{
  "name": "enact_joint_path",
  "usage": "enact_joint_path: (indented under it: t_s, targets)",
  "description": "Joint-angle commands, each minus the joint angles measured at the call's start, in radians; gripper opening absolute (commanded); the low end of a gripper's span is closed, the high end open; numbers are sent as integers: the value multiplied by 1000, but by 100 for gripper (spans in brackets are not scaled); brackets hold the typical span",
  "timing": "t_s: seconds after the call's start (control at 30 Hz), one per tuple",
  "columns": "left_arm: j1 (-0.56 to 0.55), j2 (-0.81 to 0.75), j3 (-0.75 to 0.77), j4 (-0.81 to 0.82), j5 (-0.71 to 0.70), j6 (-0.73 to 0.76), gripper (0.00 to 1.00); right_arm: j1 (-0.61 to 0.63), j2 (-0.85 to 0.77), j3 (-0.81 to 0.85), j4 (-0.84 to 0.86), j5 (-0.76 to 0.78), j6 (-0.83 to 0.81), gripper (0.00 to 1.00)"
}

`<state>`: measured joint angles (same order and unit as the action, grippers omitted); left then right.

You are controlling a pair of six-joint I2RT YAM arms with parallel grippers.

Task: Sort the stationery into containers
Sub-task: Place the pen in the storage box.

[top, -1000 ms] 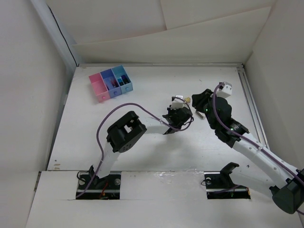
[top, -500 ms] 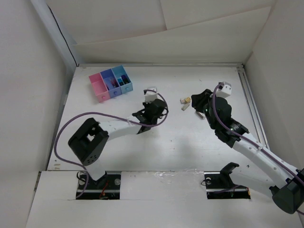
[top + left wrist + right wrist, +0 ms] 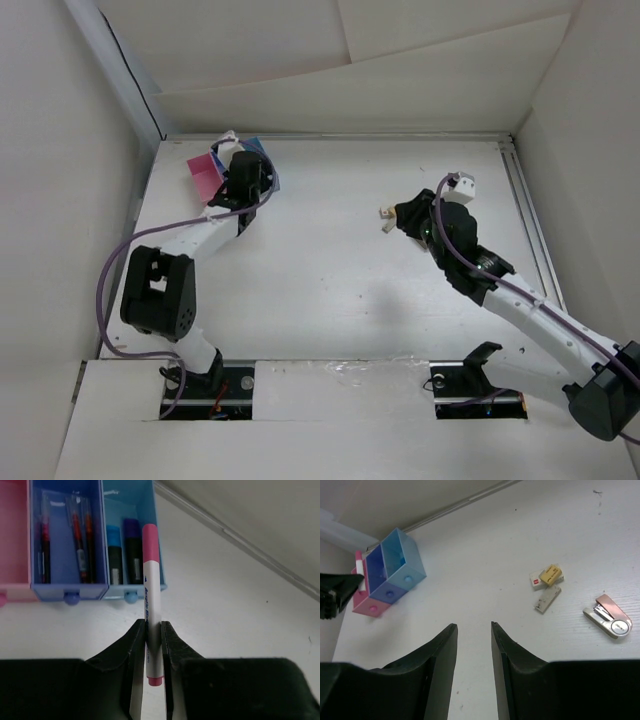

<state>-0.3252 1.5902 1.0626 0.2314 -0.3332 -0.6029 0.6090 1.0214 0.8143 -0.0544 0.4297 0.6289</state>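
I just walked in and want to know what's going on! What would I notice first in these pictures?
The left gripper pinches a white pen with pink ends, right at three joined boxes, pink, purple-blue and light blue, at the far left corner of the table. The right gripper hangs open above the table, with little erasers and a small pink stapler lying ahead of it.

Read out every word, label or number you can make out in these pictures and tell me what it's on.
"Acrylic Ma…": blue print along the white barrel of the pink-capped marker, held in the left end effector; the rest is hidden in its grip.
Labels on the pens in the purple-blue bin: too small to read.
Mark on the pink stapler: too blurred to read.
Print on the yellow eraser: too small to read.
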Motion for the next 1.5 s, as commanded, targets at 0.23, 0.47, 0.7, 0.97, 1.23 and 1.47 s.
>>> enact_joint_path:
  t_s: [0.23, 0.47, 0.7, 0.97, 1.23, 1.47]
  targets:
    - [184, 218, 301, -73, 103, 26, 0, 3, 9, 25, 28, -28, -9, 39]
    - [225, 301, 353, -98, 89, 49, 0, 3, 19, 25, 28, -28, -9, 39]
    - [225, 379, 459, -165, 39, 83, 6, 3, 28, 25, 28, -28, -9, 39]
    - [225, 309, 401, -130, 16, 83, 43, 3, 28, 25, 28, -19, -9, 39]
    - [63, 72, 197, 23, 127, 69, 32, 3, 19, 25, 28, 11, -18, 39]
    - [-297, 105, 106, 109, 128, 164, 31, 3, -23, 16, 28, 21, -18, 5]
